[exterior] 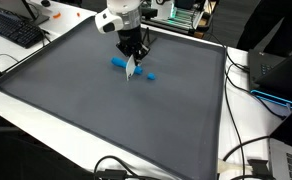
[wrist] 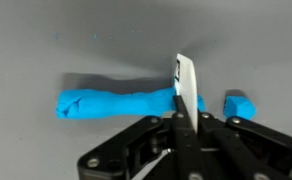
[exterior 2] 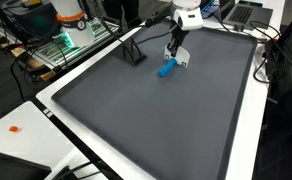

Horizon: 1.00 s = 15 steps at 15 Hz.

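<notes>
Pincer (wrist: 184, 120) is closed on white blade (wrist: 187, 78), which is set near one end of blue roll (wrist: 111, 102). One small piece (wrist: 239, 104) is already severed just beside that end; the long remainder is being cut.

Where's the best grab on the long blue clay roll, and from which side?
Probably mid-length on the long blue clay roll, from straight above, with the jaws across its narrow width. It lies flat on the grey mat, and both long sides are clear there. Avoid the end by the white blade that the gripper holds.
</notes>
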### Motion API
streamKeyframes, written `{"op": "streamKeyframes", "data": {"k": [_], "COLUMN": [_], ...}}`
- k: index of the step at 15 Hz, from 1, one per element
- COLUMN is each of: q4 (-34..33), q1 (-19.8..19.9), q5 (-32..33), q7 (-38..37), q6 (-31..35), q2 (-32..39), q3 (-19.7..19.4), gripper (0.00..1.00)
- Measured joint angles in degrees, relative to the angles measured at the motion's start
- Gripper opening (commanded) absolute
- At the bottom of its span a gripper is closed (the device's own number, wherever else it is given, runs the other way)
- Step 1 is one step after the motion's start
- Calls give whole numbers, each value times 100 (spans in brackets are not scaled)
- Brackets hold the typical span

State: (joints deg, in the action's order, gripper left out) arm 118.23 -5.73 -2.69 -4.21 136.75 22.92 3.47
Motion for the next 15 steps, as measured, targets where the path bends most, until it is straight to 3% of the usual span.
{"op": "streamKeyframes", "data": {"k": [5, 15], "q4": [34, 45], "q1": [89, 59], "q5": [-321, -326], "q7": [204, 210], "q6": [72, 74], "q2": [-2, -39], "q3": [130, 180], "gripper": [1, 1]}}
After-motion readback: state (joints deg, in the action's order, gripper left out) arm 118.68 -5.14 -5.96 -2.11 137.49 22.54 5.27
